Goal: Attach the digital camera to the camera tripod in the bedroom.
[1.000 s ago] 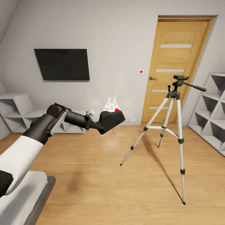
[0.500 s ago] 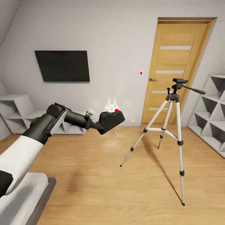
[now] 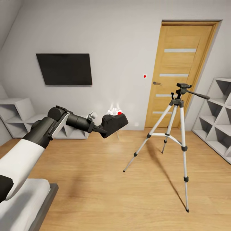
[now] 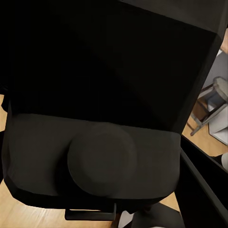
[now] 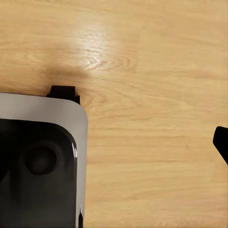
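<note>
One digital camera (image 3: 114, 123), black, red button up, clamped in left gripper (image 3: 100, 129), held above plank floor (image 3: 106, 179), well apart from one camera tripod (image 3: 175, 134) standing by wooden door (image 3: 179, 72). Three tripod legs counted. Left wrist view: camera body (image 4: 104, 118) close up, stubby lens visible. Right wrist view: floor (image 5: 152, 71), robot's base corner (image 5: 42, 156); right gripper state cannot tell.

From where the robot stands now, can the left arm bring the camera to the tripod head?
Probably not yet. The left gripper holds the digital camera well short of the camera tripod, with open floor between; nothing blocks the way, but the base likely must come closer.
</note>
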`<state>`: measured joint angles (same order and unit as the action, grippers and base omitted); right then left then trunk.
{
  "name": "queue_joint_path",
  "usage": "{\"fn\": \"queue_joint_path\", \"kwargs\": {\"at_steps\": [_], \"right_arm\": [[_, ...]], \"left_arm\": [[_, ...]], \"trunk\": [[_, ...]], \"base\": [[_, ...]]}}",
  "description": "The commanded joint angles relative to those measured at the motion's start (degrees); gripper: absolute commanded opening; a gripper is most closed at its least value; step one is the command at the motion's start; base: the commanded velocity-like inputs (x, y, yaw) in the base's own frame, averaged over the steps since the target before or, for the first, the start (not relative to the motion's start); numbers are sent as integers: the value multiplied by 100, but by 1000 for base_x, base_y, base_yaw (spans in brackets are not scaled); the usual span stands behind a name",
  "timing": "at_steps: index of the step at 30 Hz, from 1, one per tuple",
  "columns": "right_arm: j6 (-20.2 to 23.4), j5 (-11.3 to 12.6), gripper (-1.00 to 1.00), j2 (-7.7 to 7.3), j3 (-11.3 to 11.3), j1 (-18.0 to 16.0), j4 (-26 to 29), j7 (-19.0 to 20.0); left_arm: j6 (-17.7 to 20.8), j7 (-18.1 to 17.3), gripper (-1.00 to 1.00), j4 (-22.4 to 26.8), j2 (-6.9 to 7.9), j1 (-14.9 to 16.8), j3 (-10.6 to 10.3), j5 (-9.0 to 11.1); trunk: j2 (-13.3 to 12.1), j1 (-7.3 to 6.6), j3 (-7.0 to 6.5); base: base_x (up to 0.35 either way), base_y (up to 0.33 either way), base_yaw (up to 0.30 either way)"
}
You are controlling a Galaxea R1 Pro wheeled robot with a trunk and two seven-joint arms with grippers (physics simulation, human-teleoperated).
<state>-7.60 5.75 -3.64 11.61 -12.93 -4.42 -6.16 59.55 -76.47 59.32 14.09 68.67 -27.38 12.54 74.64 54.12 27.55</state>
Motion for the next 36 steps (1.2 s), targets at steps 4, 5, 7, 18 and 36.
{"fn": "queue_joint_path", "kwargs": {"at_steps": [4, 5, 7, 18, 36], "right_arm": [[-55, 61, 100, 4, 44, -8, -24, 1], [-57, 60, 100, 4, 44, -8, -24, 1], [-61, 60, 100, 4, 45, -8, -24, 1], [-64, 59, 100, 9, 45, -8, -24, 1], [-65, 58, 100, 13, 43, -8, -24, 3]], "left_arm": [[45, -9, -100, 1, 6, 6, -13, 20], [45, -9, -100, 1, 6, 6, -13, 20], [45, -9, -100, 1, 6, 6, -13, 20], [45, -9, -100, 3, 2, 6, -21, 13], [45, -9, -100, 10, -3, 6, -31, 12]], "trunk": [[-158, -89, -66], [-198, -111, -84], [-279, -154, -120], [-720, -396, -318], [-1442, -791, -641]], "base": [[0, 0, 0], [0, 0, 0], [0, 0, 0], [0, 0, 0], [0, 0, 0]]}}
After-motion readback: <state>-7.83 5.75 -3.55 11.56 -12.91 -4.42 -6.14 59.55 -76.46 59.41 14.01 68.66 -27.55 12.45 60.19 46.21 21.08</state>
